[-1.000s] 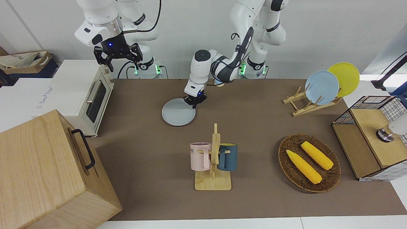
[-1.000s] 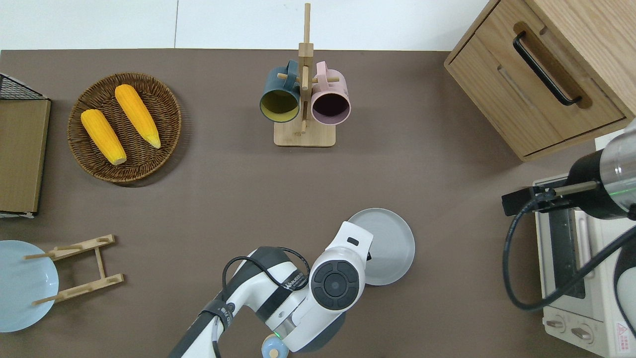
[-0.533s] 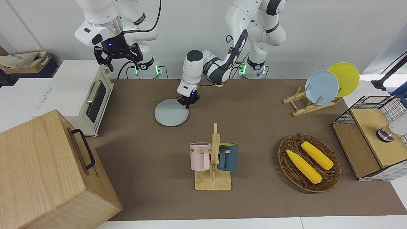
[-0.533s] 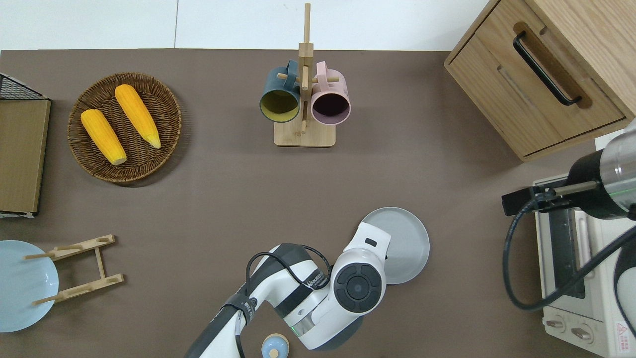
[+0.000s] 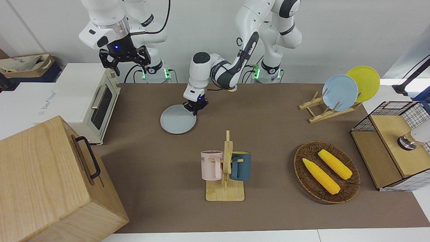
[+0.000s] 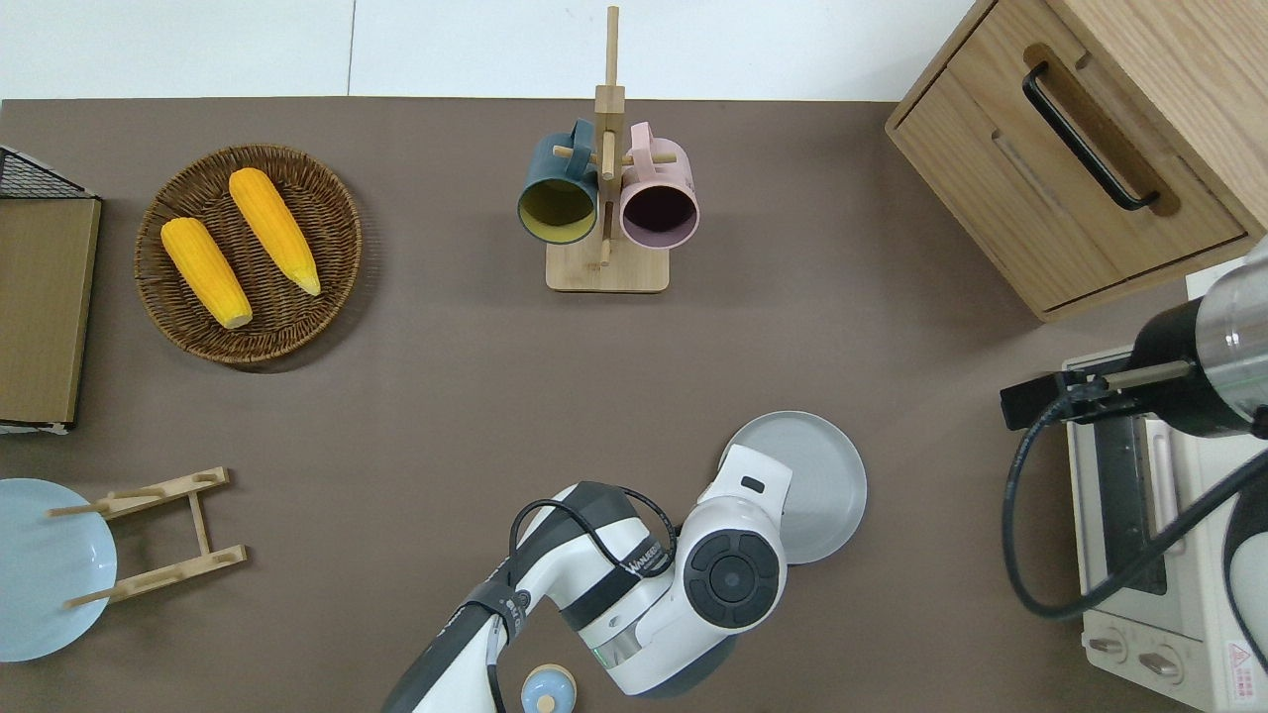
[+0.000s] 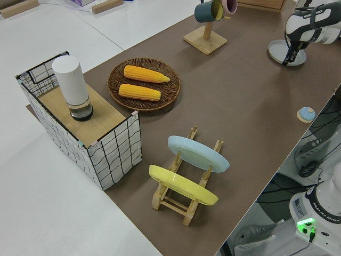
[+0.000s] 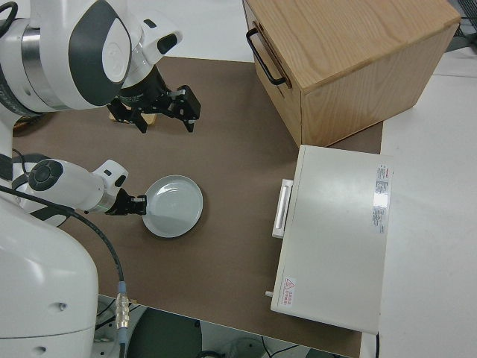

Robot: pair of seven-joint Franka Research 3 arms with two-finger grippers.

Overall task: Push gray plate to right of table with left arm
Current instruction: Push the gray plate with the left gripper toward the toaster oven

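Observation:
The gray plate (image 5: 176, 120) (image 6: 817, 475) (image 8: 177, 207) lies flat on the brown table (image 5: 268, 134), close to the robots' edge and toward the right arm's end. My left gripper (image 5: 194, 111) (image 8: 140, 204) (image 7: 290, 57) is down at the plate's rim on the side facing the left arm's end, shut on it and holding it. In the overhead view the left arm's wrist hides the gripper and that part of the plate. The right arm is parked, and its gripper (image 5: 129, 65) (image 8: 164, 119) is open.
A white toaster oven (image 5: 90, 97) and a wooden drawer box (image 5: 50, 181) stand at the right arm's end. A two-mug rack (image 5: 225, 168) stands farther from the robots than the plate. A corn basket (image 5: 326, 171), plate rack (image 5: 339, 94) and wire crate (image 5: 393, 144) occupy the left arm's end.
The left gripper has slid toward the right arm's end with the gray plate moving along ahead of it. The right arm has not moved.

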